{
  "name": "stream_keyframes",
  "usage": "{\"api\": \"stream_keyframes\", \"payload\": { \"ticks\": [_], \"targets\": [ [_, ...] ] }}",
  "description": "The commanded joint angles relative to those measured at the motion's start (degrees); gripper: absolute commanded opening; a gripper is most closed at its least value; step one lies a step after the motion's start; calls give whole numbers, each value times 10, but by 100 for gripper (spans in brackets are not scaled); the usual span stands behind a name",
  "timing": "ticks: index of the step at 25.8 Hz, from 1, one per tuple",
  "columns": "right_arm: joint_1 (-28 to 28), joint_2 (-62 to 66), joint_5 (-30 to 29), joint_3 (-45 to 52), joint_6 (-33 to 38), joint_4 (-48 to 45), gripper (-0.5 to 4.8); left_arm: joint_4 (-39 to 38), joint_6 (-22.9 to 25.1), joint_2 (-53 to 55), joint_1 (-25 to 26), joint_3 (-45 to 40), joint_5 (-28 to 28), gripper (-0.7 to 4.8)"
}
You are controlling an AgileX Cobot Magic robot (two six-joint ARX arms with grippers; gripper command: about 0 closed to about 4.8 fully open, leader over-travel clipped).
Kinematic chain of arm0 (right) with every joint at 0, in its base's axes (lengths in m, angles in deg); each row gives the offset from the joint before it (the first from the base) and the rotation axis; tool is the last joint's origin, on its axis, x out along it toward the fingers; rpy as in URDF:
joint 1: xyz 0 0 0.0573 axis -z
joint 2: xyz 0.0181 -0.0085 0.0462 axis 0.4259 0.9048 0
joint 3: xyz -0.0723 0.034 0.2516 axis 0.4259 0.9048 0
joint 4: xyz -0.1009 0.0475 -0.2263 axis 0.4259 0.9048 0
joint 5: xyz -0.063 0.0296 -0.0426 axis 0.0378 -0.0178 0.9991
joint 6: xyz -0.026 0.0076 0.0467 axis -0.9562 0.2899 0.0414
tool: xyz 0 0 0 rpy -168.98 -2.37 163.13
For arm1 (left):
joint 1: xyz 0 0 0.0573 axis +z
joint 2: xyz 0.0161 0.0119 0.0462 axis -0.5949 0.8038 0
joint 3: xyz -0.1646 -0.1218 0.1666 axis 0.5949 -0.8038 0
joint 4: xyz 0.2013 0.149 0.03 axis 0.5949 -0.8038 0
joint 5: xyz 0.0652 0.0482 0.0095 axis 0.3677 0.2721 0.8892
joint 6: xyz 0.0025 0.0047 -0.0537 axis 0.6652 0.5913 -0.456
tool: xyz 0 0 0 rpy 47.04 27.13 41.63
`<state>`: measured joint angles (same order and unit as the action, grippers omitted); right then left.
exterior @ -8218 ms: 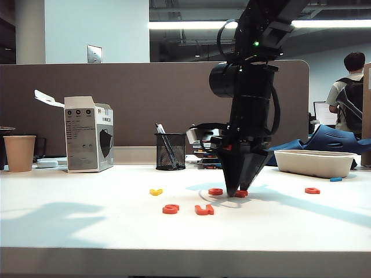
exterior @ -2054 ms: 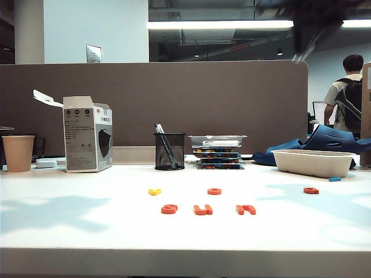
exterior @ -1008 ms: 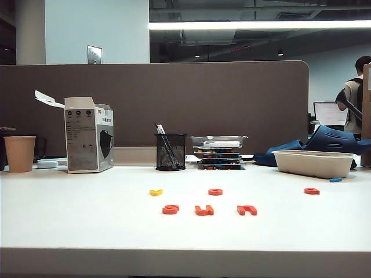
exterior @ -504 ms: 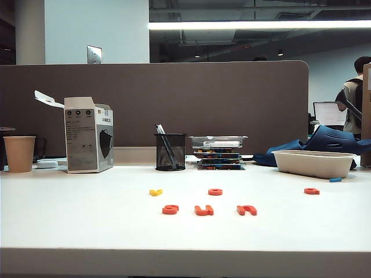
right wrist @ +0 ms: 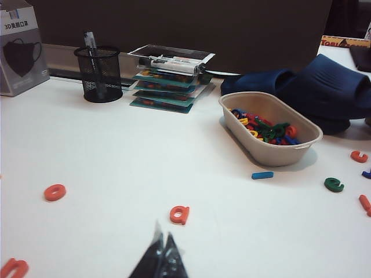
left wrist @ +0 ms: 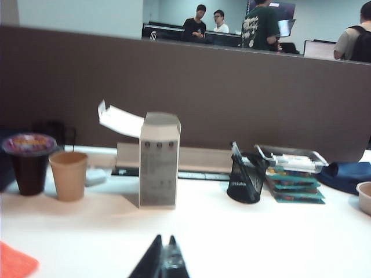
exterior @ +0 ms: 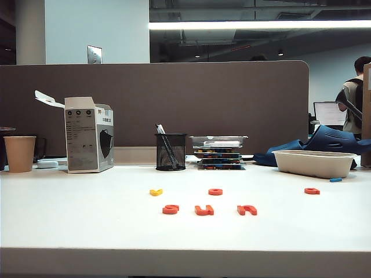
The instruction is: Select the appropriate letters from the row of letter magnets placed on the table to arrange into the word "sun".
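On the white table, three orange-red letters lie in a front line: s, u and n. Behind them lie a yellow letter, a ring-like orange-red letter and one more orange-red letter far right. Neither arm shows in the exterior view. My left gripper is shut and empty, above bare table facing the partition. My right gripper is shut and empty, high above the table; the n sits at that frame's edge.
Along the back stand a paper cup, a mask box, a mesh pen cup and stacked trays. A beige bowl of mixed letters sits at the right, with blue slippers behind and loose letters around.
The black arm that stood over the letters has left the exterior view. The n now lies to the right of the u in the front line. Nothing on the table moved in the last second.
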<state>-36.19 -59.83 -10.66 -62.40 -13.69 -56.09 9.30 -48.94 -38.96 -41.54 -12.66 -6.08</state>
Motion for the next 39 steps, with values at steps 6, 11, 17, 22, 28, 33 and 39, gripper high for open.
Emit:
{"api": "stream_keyframes", "payload": {
  "ticks": [6,11,17,22,28,33,39],
  "targets": [
    [-1,-18,8,48,-25,-47,-2,154,-7,0,1,-122,-13,-6],
    [-1,-19,7,48,-24,-39,-1,205,-5,0,1,-171,-15,-6],
    [-1,-18,9,48,-24,-16,-1,198,-5,0,1,-191,-6,-6],
    [-1,-19,9,48,-24,-16,-1,191,-5,0,1,-191,-9,-5],
    [-1,-19,9,48,-24,-16,-1,192,-5,0,1,-191,-9,-5],
    [-1,-19,9,48,-24,-16,-1,192,-5,0,1,-191,-9,-5],
    [-1,-19,9,48,-24,-16,-1,192,-5,0,1,-191,-9,-5]
  ]
}}
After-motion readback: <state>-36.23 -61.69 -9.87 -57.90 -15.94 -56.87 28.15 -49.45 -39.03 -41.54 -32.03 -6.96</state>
